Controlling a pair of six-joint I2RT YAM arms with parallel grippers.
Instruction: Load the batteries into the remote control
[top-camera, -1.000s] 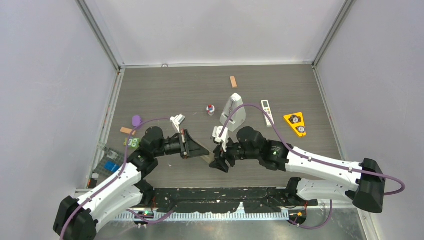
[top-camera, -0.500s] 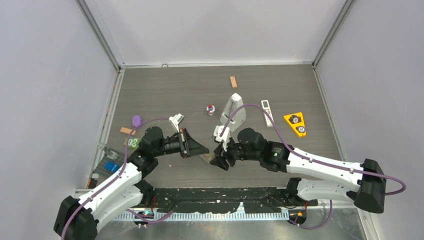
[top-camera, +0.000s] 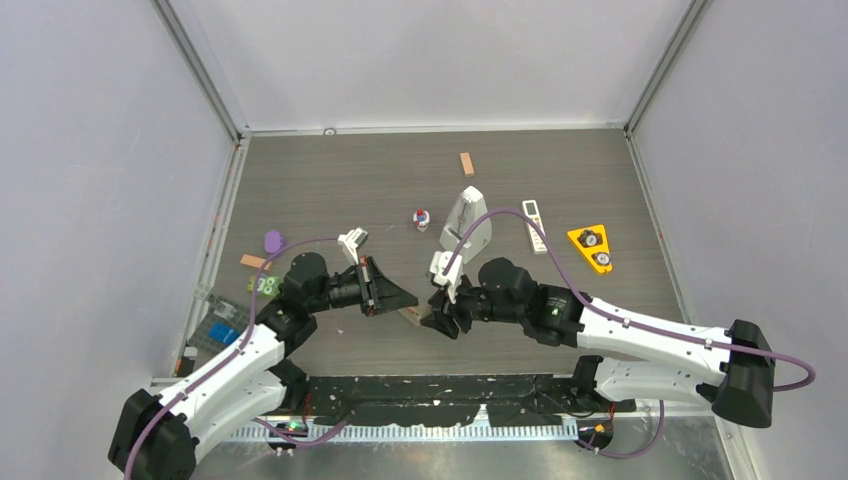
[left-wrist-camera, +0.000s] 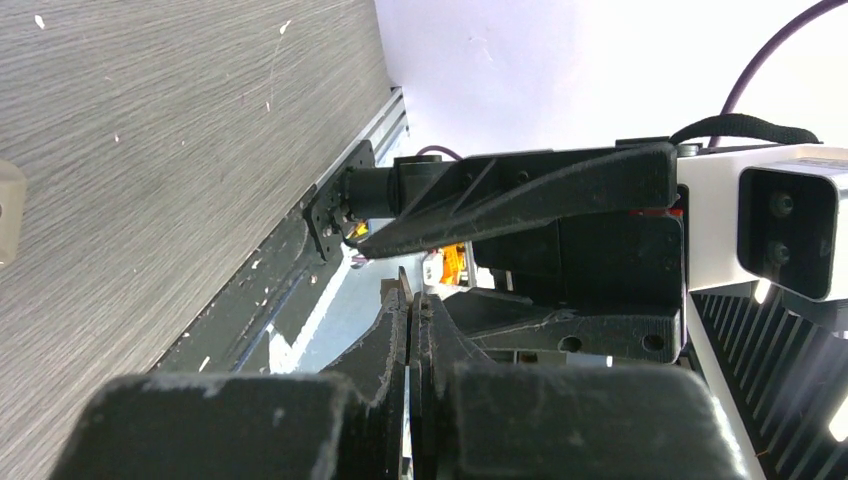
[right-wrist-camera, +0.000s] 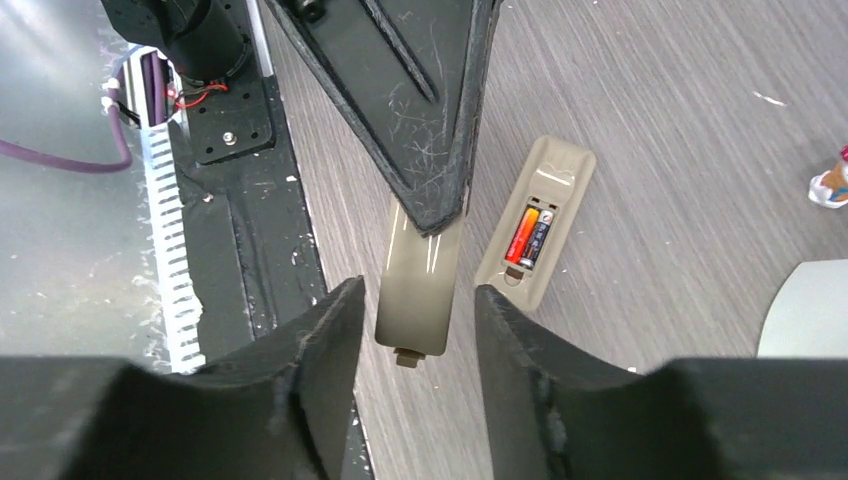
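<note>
No lettering can be read; the print on the batteries (right-wrist-camera: 528, 237) is too small. They sit side by side in the open bay of the remote control (right-wrist-camera: 553, 178), which lies on the tabletop (top-camera: 340, 180) at about 9 o'clock from the tan cover (right-wrist-camera: 415, 300). The left claw (right-wrist-camera: 432, 208) is clamped on that cover. The right claw (top-camera: 438, 322), closer than a second ago, straddles it, fingers apart and not touching. A grey metronome (top-camera: 468, 225) stands at 12 o'clock.
</note>
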